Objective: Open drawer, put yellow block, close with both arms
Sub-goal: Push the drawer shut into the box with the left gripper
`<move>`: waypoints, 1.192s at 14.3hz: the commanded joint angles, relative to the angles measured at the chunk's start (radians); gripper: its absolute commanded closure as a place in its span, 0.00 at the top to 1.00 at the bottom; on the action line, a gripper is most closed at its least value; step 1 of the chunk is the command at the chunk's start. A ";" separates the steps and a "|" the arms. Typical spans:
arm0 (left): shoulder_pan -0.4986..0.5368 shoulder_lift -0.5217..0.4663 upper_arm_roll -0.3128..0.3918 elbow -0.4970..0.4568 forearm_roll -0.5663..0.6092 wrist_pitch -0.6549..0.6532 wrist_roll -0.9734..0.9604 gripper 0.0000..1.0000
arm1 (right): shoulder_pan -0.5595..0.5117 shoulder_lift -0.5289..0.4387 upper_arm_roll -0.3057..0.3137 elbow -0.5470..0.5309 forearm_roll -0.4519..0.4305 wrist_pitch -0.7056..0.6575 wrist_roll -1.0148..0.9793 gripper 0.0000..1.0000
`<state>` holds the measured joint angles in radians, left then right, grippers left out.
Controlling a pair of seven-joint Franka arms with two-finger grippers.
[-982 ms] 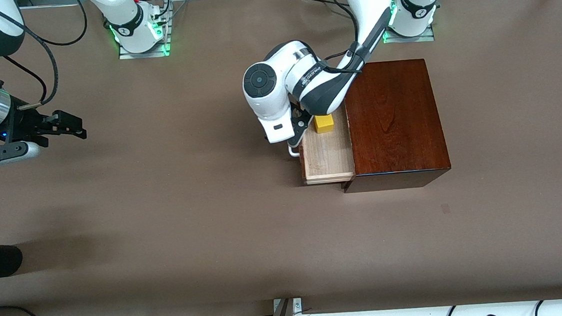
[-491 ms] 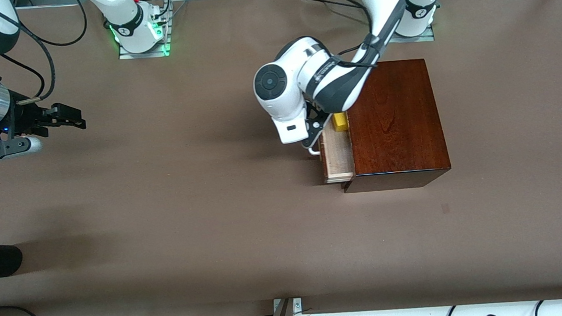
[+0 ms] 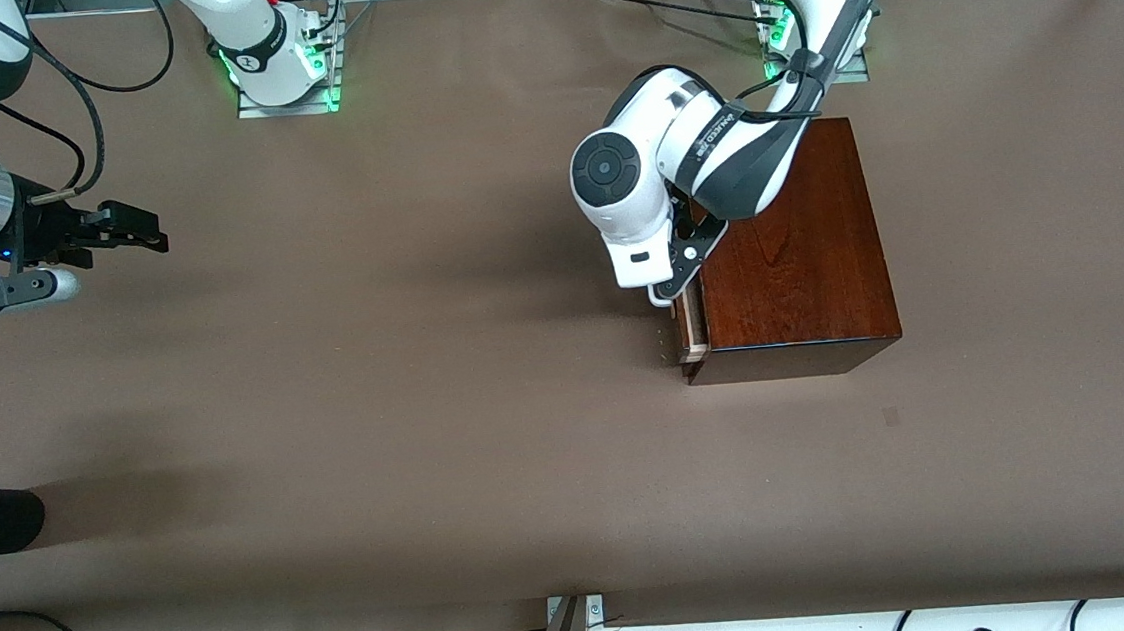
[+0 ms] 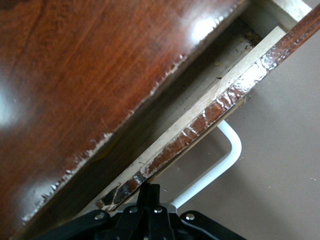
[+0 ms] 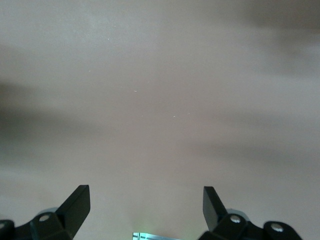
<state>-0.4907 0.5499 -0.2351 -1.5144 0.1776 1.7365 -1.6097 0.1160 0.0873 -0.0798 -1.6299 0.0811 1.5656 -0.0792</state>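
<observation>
Mahogany box (image 3: 787, 248) holds drawer (image 4: 215, 107) pushed nearly home, thin gap left. Left gripper (image 4: 149, 197) is clenched, fingertips pressed against drawer front beside white bar handle (image 4: 220, 160) for pushing. Yellow block is hidden, judged inside. Right gripper (image 5: 145, 202) waits spread over bare table (image 3: 377, 390).

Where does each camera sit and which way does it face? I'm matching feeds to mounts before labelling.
Front view: high across the table, facing the arm bases; shows both arms, the left tool at the drawer of the box, the right tool waiting over bare table.
Left wrist view: on the left wrist, looking at the nearly closed drawer and its white handle; its own tool shows, shut.
Right wrist view: on the right wrist, facing bare table; its open tool shows.
Front and left wrist views share the drawer and box.
</observation>
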 commanded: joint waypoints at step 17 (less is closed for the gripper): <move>0.061 -0.226 -0.012 -0.030 -0.205 0.014 0.117 0.32 | -0.004 0.020 0.011 0.062 -0.009 -0.019 0.013 1.00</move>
<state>-0.4430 0.3745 -0.2416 -1.5362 0.0068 1.7568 -1.5219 0.1188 0.0944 -0.0749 -1.5905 0.0811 1.5643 -0.0784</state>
